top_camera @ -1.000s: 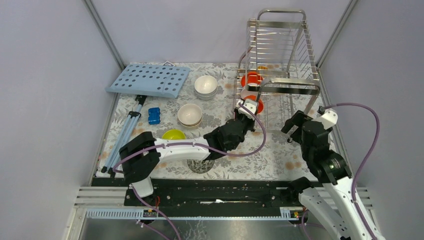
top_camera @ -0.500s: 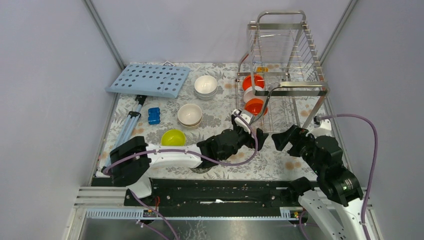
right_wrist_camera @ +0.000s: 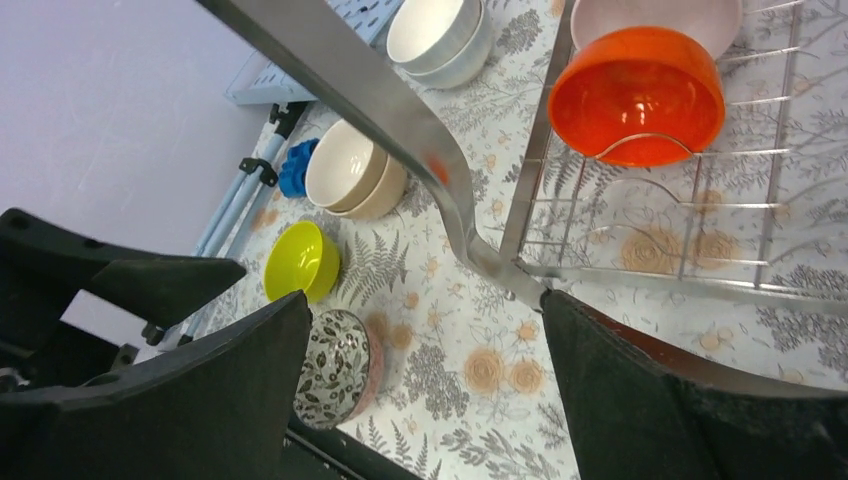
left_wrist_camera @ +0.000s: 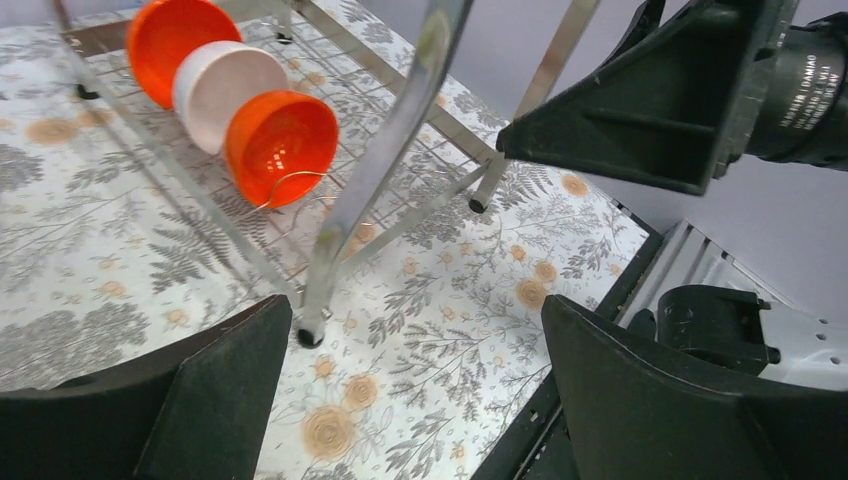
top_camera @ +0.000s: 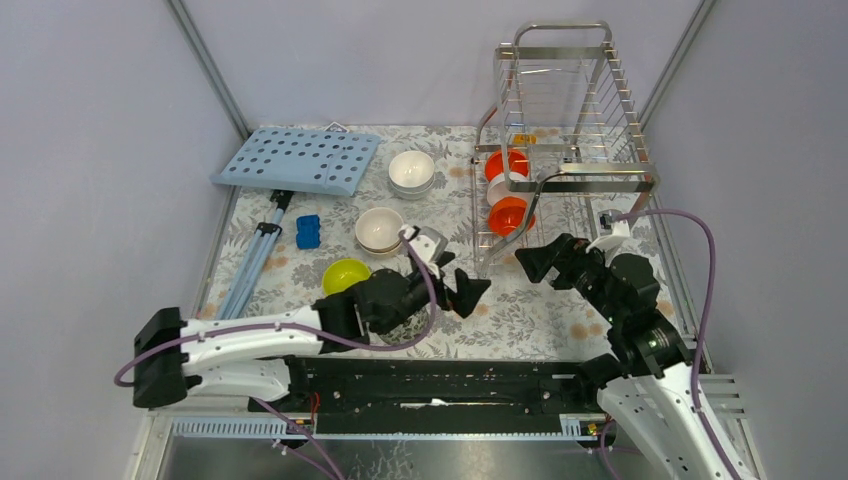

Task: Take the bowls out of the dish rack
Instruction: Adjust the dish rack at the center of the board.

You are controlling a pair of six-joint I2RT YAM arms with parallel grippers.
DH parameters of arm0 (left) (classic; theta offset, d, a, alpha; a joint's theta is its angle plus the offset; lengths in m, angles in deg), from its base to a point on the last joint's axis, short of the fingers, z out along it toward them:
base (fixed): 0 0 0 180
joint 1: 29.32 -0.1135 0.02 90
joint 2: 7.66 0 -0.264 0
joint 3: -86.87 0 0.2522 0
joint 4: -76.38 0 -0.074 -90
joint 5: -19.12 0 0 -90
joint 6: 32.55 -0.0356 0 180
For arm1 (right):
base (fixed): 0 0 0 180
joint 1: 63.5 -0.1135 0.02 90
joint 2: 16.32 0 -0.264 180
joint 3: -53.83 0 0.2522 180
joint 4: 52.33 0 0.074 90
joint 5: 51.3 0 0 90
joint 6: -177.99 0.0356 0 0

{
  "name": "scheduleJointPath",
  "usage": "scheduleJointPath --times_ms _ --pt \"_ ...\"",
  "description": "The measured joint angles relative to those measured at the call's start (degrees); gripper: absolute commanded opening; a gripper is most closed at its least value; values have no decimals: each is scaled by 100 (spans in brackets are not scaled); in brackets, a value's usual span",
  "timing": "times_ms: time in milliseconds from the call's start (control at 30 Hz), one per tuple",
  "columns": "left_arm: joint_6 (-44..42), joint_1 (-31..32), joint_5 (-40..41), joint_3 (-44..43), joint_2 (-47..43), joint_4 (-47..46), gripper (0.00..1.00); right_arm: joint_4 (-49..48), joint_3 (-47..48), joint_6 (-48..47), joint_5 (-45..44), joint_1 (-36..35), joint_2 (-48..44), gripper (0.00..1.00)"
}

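Apparently between pickups, left gripper (top_camera: 462, 280) and right gripper (top_camera: 540, 262) hang spread and empty near the far-right dish rack (top_camera: 598, 181), whose three bowls (top_camera: 505, 190) wait; next, reach for the nearest orange bowl (top_camera: 510, 213).

White links (top_camera: 250, 345), black joints (top_camera: 160, 357); tipped with matte black wedge fingers (left_wrist_camera: 660, 400); trailed by looping purple cables (top_camera: 709, 250); white lettering printed on one black housing (left_wrist_camera: 815, 90).

Two orange-red round bowls (top_camera: 509, 213) and one white bowl (left_wrist_camera: 228, 90) leaning in one steel-wire dish rack (top_camera: 598, 181) at one o'clock, two stacked white bowls (top_camera: 411, 171) sitting at twelve, two stacked cream-beige bowls (top_camera: 380, 230), one lime-green bowl (top_camera: 346, 274), one black-and-white speckled bowl (right_wrist_camera: 335, 368), one blue block (top_camera: 308, 232), one light-blue perforated board (top_camera: 297, 158)
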Motion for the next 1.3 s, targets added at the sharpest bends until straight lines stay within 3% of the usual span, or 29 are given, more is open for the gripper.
scheduleJointPath --times_ms 167,367,533,733,900,1300 --pt "-33 0 334 450 -896 407 99 -922 -256 85 -48 0 313 90" --pt "-37 0 717 789 -1320 743 99 -1882 -278 125 -118 -4 1080 84" --pt "-39 -2 887 793 -1340 874 99 -2234 -278 74 -411 -26 1626 71" --pt "-42 -2 1040 793 -1290 885 99 -2339 -275 -33 -656 -111 1690 48" --pt "-50 -11 1102 793 -1058 883 99 -2151 -127 -83 -1082 -160 1725 39" --pt "-223 -267 1014 791 -883 793 99 -608 39 -254 -2417 -151 883 36"
